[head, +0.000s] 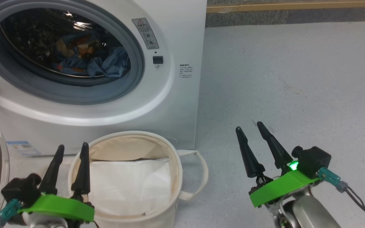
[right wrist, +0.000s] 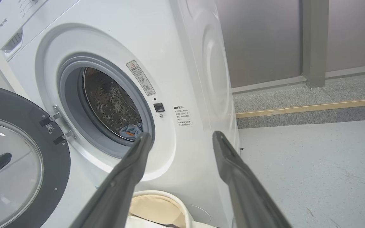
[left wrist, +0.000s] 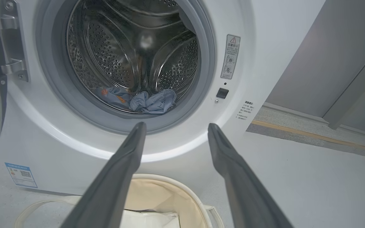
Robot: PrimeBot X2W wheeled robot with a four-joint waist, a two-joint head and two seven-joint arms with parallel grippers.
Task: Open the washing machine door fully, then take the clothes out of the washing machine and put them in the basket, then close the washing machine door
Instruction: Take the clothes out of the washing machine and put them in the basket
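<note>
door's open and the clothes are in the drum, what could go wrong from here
The clothes lie low in the drum behind the grey rubber ring; a finger could catch the ring or lift only part of the bundle.
The left gripper, open, sits close to the soft basket rim and might nudge it.
The washing machine door stands open at the left; that arm could bump it.

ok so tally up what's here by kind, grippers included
washing machine: 1
washing machine door: 1
basket: 1
clothes bundle: 1
white sheet: 1
grippers: 2 (left gripper, right gripper)
total: 7
</note>
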